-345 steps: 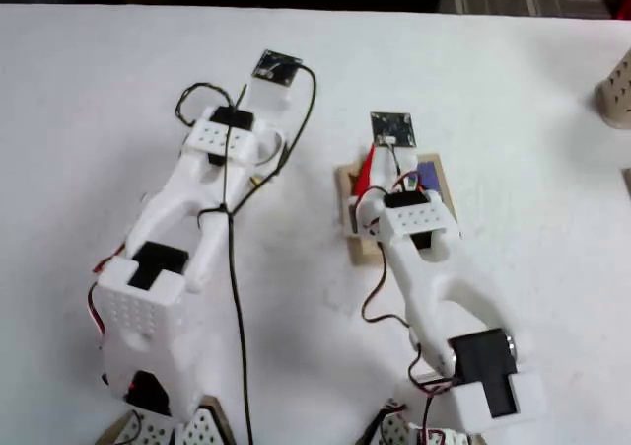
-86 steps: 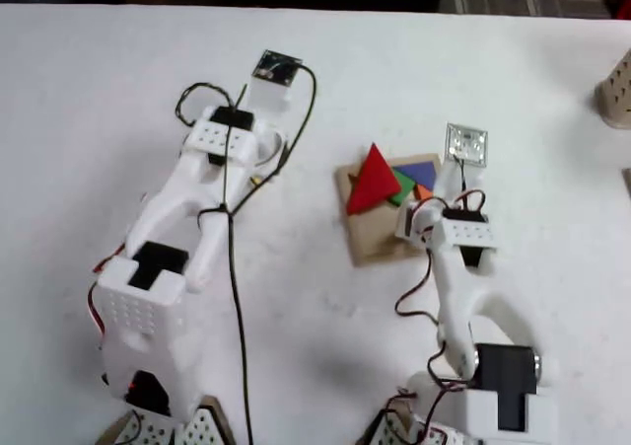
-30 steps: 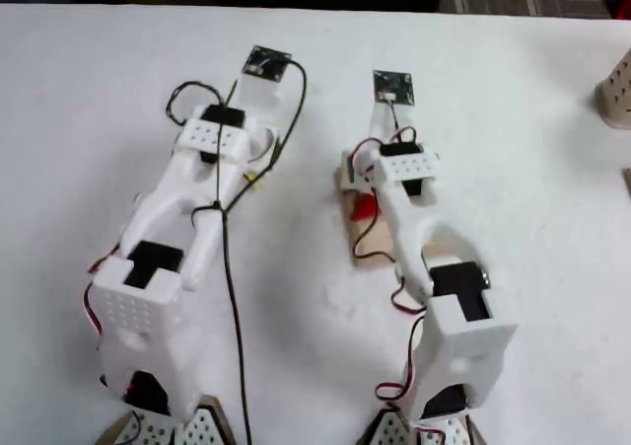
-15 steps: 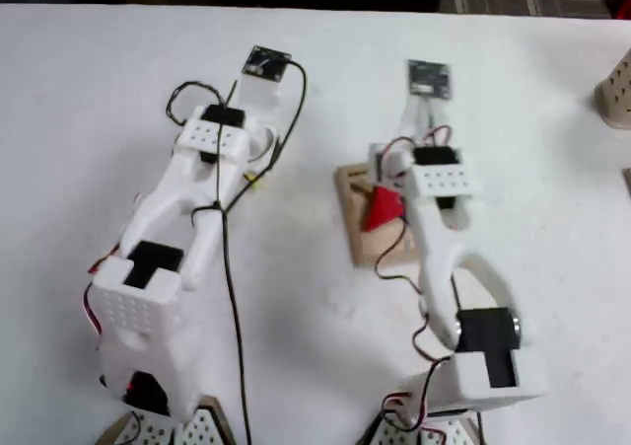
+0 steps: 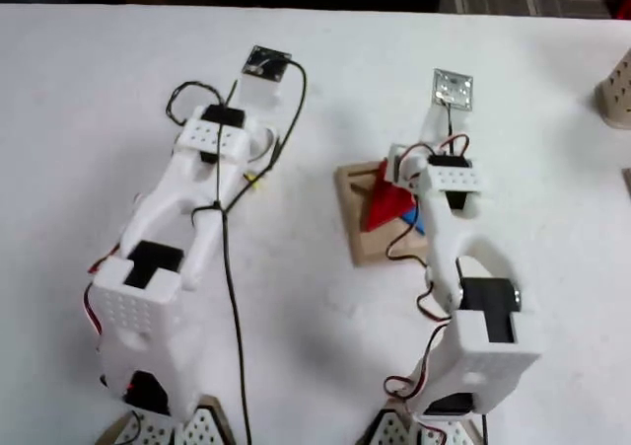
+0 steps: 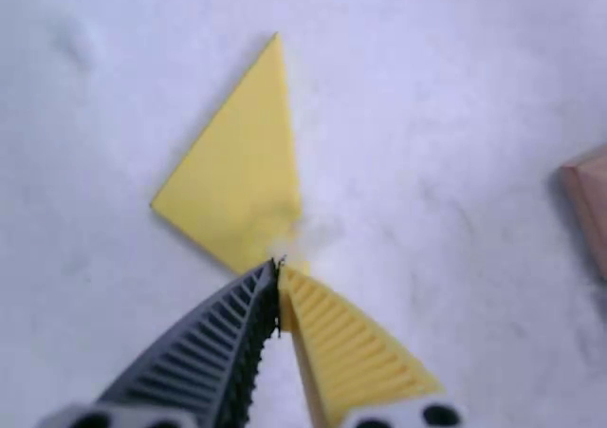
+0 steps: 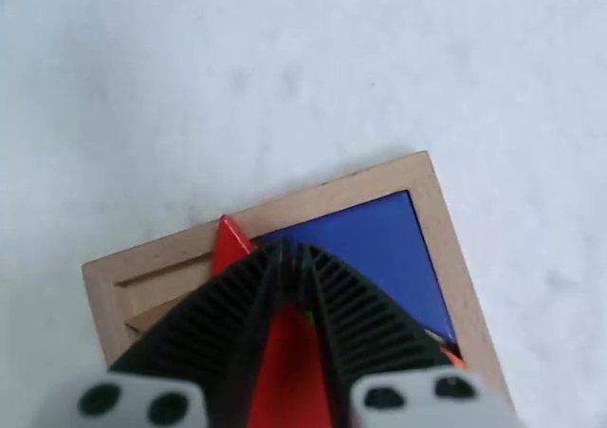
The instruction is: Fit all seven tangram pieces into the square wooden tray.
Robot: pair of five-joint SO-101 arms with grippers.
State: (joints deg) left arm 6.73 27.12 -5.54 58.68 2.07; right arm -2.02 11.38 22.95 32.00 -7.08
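Yellow triangle (image 6: 237, 162) at left gripper (image 6: 277, 269) tip, prob. touching.

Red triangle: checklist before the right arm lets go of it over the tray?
1. Grip: ok. The right gripper is shut on the red triangle.
2. Red triangle flat in the tray: not ok. It stands tilted over the tray, one tip up by the rim.
3. Blue piece seated: ok. It lies flat in a tray corner.
4. Free slot under the red triangle: cannot tell; the gripper hides it.
5. Yellow triangle in the tray: not ok. It lies on the table, with the shut left gripper at its corner.
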